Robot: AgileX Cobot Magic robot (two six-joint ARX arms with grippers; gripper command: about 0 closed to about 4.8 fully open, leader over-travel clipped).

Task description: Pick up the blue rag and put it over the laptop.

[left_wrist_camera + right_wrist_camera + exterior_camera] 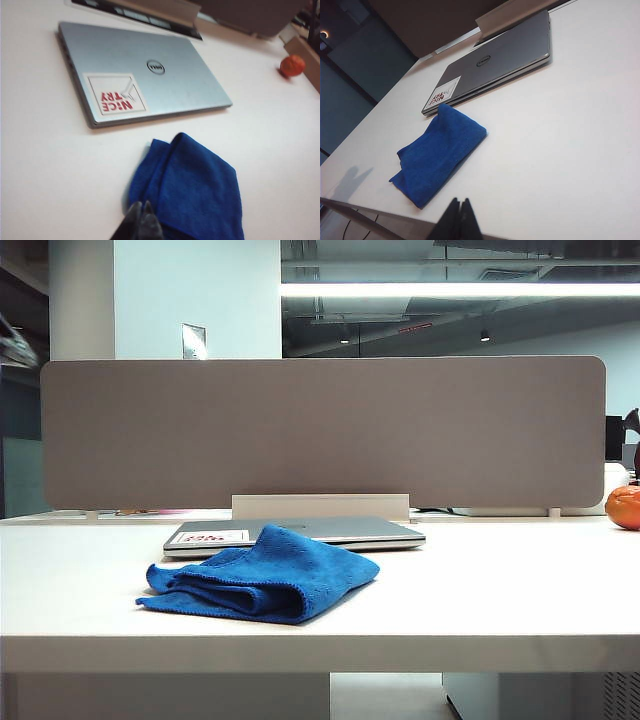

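Note:
The blue rag lies folded and rumpled on the white table, just in front of the laptop. The laptop is shut, silver-grey, with a white sticker with red marks at one corner of its lid. My left gripper is shut and empty, its tips well above the table, far to the left of the rag. My right gripper is shut and empty, above the table's front edge, well short of the rag. Neither gripper shows in the exterior view.
A grey partition screen stands behind the laptop. An orange round object sits at the table's far right. The white table stretches wide on both sides of the rag.

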